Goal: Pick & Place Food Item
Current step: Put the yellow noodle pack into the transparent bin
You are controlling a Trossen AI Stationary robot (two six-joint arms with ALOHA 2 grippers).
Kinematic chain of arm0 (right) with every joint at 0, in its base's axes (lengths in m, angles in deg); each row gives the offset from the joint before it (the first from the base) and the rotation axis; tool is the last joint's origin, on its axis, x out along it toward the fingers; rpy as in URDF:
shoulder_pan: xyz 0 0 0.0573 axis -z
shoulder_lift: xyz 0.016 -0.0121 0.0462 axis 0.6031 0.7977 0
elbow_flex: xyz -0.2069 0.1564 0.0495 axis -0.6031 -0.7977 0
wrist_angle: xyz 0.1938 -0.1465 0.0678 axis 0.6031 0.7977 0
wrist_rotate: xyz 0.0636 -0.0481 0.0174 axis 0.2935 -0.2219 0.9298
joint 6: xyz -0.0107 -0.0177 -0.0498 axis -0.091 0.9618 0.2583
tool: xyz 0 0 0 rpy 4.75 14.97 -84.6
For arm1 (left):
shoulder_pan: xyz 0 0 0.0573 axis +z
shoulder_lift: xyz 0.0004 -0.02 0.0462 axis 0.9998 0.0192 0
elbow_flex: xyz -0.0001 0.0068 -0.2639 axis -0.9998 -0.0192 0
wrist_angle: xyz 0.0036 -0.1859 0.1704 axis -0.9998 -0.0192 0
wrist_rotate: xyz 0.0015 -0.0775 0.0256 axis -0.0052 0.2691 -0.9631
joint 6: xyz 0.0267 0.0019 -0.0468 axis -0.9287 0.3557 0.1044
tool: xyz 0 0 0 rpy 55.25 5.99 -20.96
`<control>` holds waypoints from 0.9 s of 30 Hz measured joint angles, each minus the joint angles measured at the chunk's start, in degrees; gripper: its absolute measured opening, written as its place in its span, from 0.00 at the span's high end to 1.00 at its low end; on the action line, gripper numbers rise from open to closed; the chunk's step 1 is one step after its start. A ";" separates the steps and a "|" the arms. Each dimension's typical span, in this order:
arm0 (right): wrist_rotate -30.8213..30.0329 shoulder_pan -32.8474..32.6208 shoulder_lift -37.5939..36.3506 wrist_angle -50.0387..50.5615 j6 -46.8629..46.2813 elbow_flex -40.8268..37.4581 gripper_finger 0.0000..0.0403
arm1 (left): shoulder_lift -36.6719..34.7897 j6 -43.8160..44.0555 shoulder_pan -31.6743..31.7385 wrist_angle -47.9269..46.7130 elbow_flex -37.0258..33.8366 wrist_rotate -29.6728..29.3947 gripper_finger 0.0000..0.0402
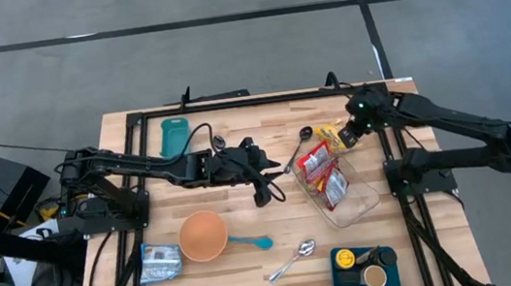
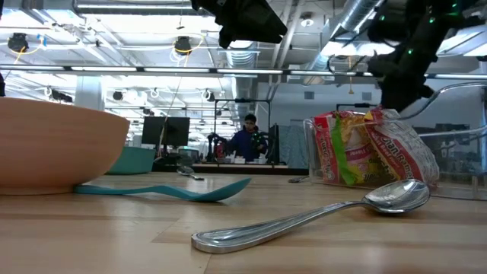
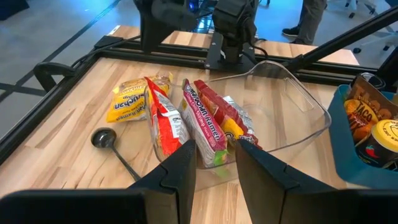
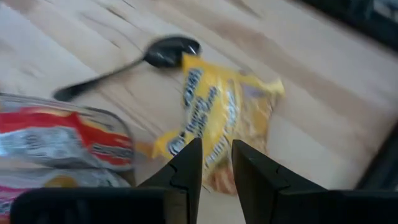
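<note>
A yellow food packet (image 1: 330, 135) (image 4: 217, 112) lies flat on the table at the far right, just beyond a clear plastic container (image 1: 368, 203). Three red and pink packets (image 1: 316, 162) (image 3: 208, 121) stand on edge inside the container. My right gripper (image 1: 346, 139) (image 4: 216, 146) hangs above the yellow packet and points steeply down. Its fingers are a little apart with nothing between them. My left gripper (image 1: 266, 192) (image 3: 214, 146) is held up over the table's middle. It faces the container, narrowly open and empty.
A black spoon (image 1: 297, 148) lies left of the yellow packet. Nearer the front are an orange bowl (image 1: 202, 235), a teal spoon (image 1: 250, 242), a metal spoon (image 1: 294, 258), a silver packet (image 1: 161, 262) and a blue tray (image 1: 343, 284) of jars. A black frame (image 1: 231, 104) rims the table.
</note>
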 joint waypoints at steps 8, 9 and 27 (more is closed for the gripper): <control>0.03 3.75 5.79 2.43 -5.22 0.00 0.80 | 0.00 0.02 0.00 -0.01 0.00 0.00 0.73; 0.01 4.06 6.52 2.50 -5.86 0.00 0.80 | 0.00 0.22 0.00 -0.01 0.00 0.00 0.73; -0.32 5.86 14.04 6.54 -9.96 0.02 0.80 | 0.00 1.09 -0.87 -0.08 0.00 0.02 0.73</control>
